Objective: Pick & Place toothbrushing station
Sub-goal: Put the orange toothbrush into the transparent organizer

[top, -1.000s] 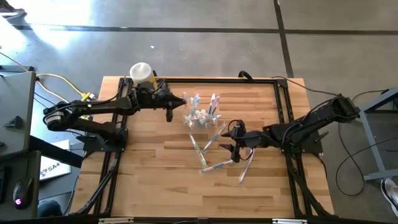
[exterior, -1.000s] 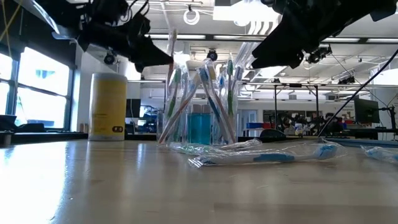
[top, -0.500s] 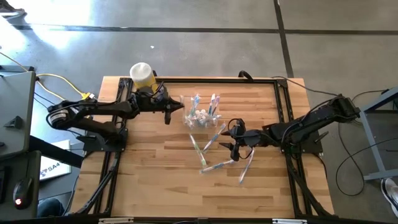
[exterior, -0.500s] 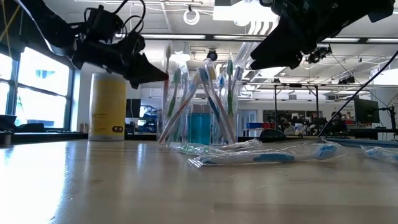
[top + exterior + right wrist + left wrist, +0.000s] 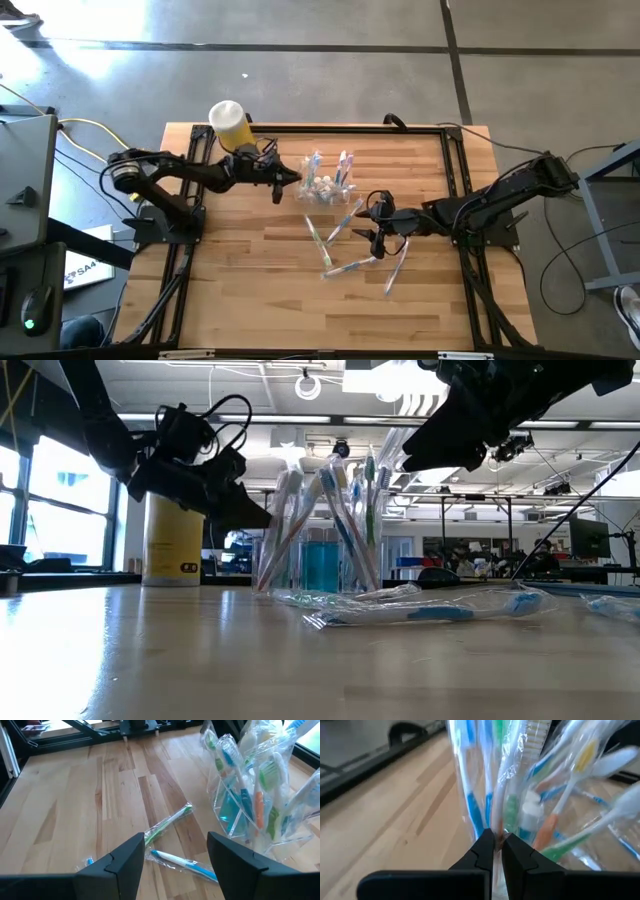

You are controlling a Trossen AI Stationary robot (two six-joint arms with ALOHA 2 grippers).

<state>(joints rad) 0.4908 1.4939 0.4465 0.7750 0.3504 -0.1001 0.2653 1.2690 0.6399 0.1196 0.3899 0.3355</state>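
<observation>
Left gripper (image 5: pixel 291 181) closed, fingers pinched nearly together beside the clear holder cup (image 5: pixel 322 187) of wrapped toothbrushes (image 5: pixel 325 520) — right gripper (image 5: pixel 377 236) spread open above loose toothbrushes (image 5: pixel 351 267) on tabletop (image 5: pixel 250 290).

Clear plastic holder cup (image 5: pixel 318 555) (glossy), wood table (image 5: pixel 250 290)

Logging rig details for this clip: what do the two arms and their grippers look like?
Both arms are black and jointed, with loose black cables looping at the wrists. The left gripper and the right gripper each end in two dark, tapered fingers. A yellow cable runs near the left arm's base.
</observation>
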